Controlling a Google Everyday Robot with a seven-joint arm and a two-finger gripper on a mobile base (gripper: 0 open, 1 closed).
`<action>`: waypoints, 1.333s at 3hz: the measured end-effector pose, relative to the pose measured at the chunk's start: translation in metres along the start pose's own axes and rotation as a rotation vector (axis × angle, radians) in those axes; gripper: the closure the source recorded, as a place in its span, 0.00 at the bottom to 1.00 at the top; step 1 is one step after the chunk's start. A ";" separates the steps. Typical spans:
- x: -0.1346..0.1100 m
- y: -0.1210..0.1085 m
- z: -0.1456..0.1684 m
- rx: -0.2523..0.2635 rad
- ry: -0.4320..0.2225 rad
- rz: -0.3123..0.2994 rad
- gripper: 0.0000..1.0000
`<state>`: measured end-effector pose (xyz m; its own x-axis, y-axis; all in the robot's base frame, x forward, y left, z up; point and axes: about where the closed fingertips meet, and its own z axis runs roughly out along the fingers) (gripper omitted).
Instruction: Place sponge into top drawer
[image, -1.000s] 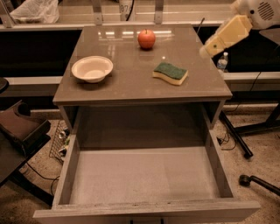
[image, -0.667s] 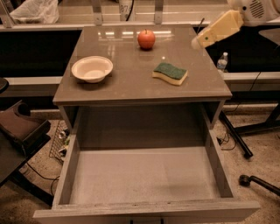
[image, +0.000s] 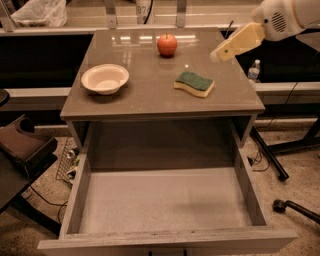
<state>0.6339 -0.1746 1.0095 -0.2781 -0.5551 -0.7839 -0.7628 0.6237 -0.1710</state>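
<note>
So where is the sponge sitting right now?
In the camera view the sponge lies on the tabletop, right of centre, in front of the apple. The gripper hovers beyond it to the right, not touching.

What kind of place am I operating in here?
Probably a lab or office test area: staged table, floor cables, wheeled stand legs. The gripper hangs above the table's right rear, near the sponge.

Robot lab: gripper (image: 218, 54) over the table (image: 145, 87) edge, loose cables (image: 46, 198) on carpet (image: 300, 182), chair caster (image: 279, 205)
</note>
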 end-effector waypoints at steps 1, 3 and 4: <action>0.030 -0.003 0.036 -0.035 0.004 0.065 0.00; 0.086 -0.010 0.098 -0.056 -0.001 0.136 0.00; 0.091 -0.008 0.127 -0.077 -0.043 0.156 0.00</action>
<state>0.6892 -0.1602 0.8638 -0.3731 -0.4298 -0.8222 -0.7550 0.6557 -0.0001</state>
